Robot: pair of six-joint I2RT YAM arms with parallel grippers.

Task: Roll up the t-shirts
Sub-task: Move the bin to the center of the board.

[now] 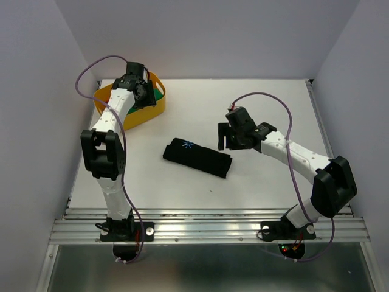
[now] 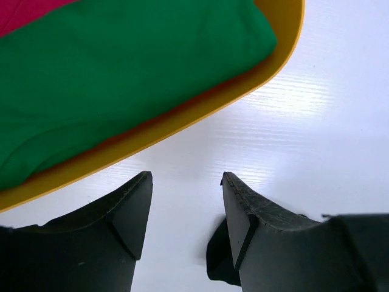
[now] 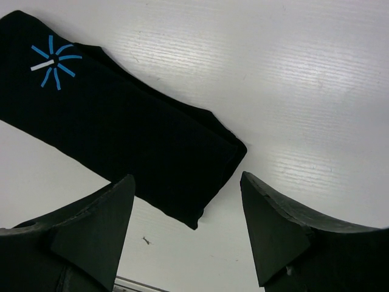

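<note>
**Top external.** Black t-shirt (image 1: 197, 157) lies flat at mid-table (image 1: 267, 109) as a narrow folded strip. Its long axis runs diagonally, from the far-left end to the near-right end. A small blue starburst print (image 1: 186, 145) sits near the far-left end. The cloth is matte and the edges look even. Right gripper (image 1: 230, 145) hangs just beside the strip's near-right end with its fingers apart, and does not touch it. Left gripper (image 1: 144, 95) is over the yellow tub (image 1: 155, 111) at the far left, well apart from the shirt.

**Left wrist.** The fingers are apart with nothing between them, and bare white table lies below. The curved tub rim crosses ahead of them. Inside it lies green cloth (image 2: 121, 73), with a sliver of pink cloth (image 2: 24, 11) at the top-left corner.

**Right wrist.** The strip runs from upper left to lower centre. The print is at its upper-left end, blue rays with one white ray. The squared lower end, with layered fold edges showing, lies ahead of the gap between the spread fingers. The fingers hold nothing.
</note>
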